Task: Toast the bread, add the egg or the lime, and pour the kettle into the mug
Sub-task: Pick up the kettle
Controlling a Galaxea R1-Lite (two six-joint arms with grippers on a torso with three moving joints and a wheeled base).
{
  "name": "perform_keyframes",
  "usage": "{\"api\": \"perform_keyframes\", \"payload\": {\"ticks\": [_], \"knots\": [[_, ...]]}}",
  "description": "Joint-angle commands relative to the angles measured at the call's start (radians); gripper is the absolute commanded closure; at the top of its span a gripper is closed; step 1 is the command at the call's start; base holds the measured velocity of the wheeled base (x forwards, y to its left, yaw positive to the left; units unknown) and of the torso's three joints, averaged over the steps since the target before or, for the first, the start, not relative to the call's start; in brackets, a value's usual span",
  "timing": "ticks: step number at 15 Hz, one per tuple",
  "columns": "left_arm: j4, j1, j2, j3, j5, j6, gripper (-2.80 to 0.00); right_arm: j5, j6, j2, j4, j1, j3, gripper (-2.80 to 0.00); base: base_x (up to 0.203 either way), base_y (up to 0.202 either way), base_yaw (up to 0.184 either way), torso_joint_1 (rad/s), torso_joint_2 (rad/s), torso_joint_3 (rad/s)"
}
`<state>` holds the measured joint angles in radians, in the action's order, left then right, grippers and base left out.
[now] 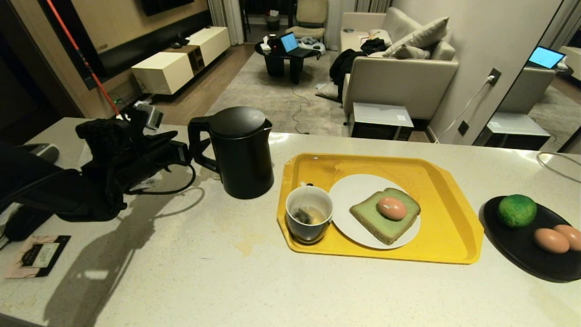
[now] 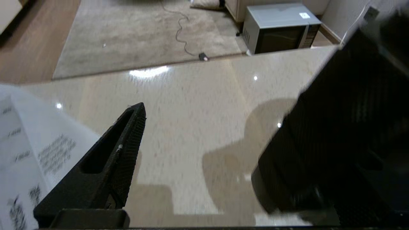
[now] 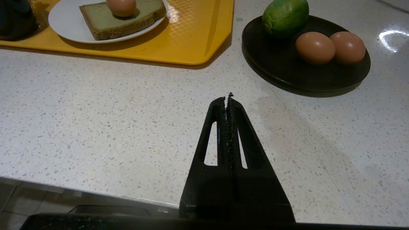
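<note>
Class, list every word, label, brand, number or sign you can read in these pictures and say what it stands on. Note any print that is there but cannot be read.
No text can be read for certain.
White paper tag beside the left pincer: dark printed lines, too blurred to read.
Pink and black card on the counter: printed label, too small to read.
Laptop screen on the far round table: lit, nothing legible.
Microwave on the floor: small white sticker, unreadable.

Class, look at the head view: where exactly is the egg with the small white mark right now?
In the head view, the egg rests on the bread on the white plate, right of the mug, inside the yellow tray.
</note>
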<state>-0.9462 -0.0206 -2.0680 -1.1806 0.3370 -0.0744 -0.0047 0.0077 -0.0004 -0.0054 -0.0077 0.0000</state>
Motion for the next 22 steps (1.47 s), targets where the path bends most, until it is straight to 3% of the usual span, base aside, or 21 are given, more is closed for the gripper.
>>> {"api": "perform_keyframes", "payload": {"ticks": [1, 6, 9, 11, 12, 22], "knots": [[-0.003, -0.018, -0.05, -0.056, 0.001, -0.003, -2.8, 0.0, 0.0, 0.0, -0.001, 0.0, 0.003, 0.0, 0.0, 0.0, 0.0, 0.0, 0.0, 0.0], [0.003, -0.07, -0.066, -0.08, -0.003, -0.008, -2.8, 0.0, 0.0, 0.0, -0.001, 0.0, 0.003, 0.0, 0.0, 0.0, 0.0, 0.0, 0.0, 0.0], [0.003, -0.093, -0.063, -0.08, -0.059, -0.005, -2.8, 0.0, 0.0, 0.0, -0.001, 0.0, 0.003, 0.0, 0.0, 0.0, 0.0, 0.0, 0.0, 0.0], [0.001, -0.094, -0.06, -0.08, -0.062, -0.005, -2.8, 0.0, 0.001, 0.0, -0.001, 0.0, 0.003, 0.0, 0.0, 0.0, 0.0, 0.0, 0.0, 0.0], [0.001, -0.094, -0.054, -0.08, -0.061, -0.005, 0.0, 0.0, 0.0, 0.0, -0.001, 0.0, 0.003, 0.0, 0.0, 0.0, 0.0, 0.0, 0.0, 0.0], [0.021, -0.077, 0.074, -0.02, -0.064, 0.017, 0.0, 0.0, 0.0, 0.0, -0.001, 0.0, 0.003, 0.0, 0.0, 0.0, 0.0, 0.0, 0.0, 0.0]]}}
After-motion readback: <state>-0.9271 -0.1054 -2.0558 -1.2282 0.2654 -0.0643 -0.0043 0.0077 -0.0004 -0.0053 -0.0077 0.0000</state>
